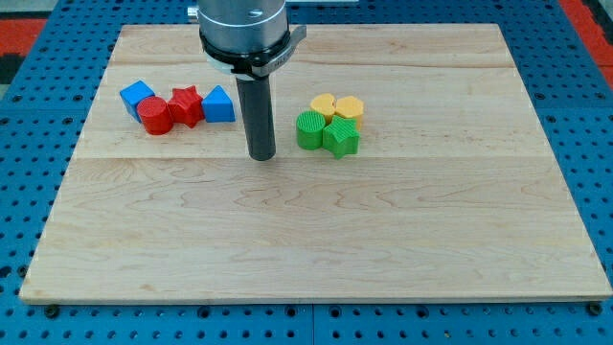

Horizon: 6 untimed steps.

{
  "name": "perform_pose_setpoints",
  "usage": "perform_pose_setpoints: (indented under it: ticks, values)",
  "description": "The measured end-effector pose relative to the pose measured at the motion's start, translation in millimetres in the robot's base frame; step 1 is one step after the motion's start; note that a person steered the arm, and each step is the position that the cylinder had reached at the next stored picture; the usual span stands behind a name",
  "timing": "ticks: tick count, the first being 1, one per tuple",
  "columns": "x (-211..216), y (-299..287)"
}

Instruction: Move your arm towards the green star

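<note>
The green star (342,137) lies right of the board's middle, touching a round green block (309,129) on its left. Two yellow blocks (324,105) (350,106) sit just above them in the same cluster. My tip (261,154) rests on the board to the left of this cluster, a short gap from the round green block and a little lower than it. The dark rod rises from the tip to the arm's grey mount at the view's top.
A second cluster lies at the view's left: a blue cube (137,95), a red cylinder (153,116), a red star (186,105) and a blue triangular block (218,104). The wooden board (316,240) sits on a blue pegboard.
</note>
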State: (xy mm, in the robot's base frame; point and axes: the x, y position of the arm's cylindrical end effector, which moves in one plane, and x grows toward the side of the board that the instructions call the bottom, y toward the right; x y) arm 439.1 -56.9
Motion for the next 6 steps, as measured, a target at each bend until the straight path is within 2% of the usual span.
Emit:
perform_pose_setpoints:
  ticks: [2, 4, 6]
  values:
    - [0.4, 0.8]
    - [19.6, 46.4]
    - [17.6, 73.3]
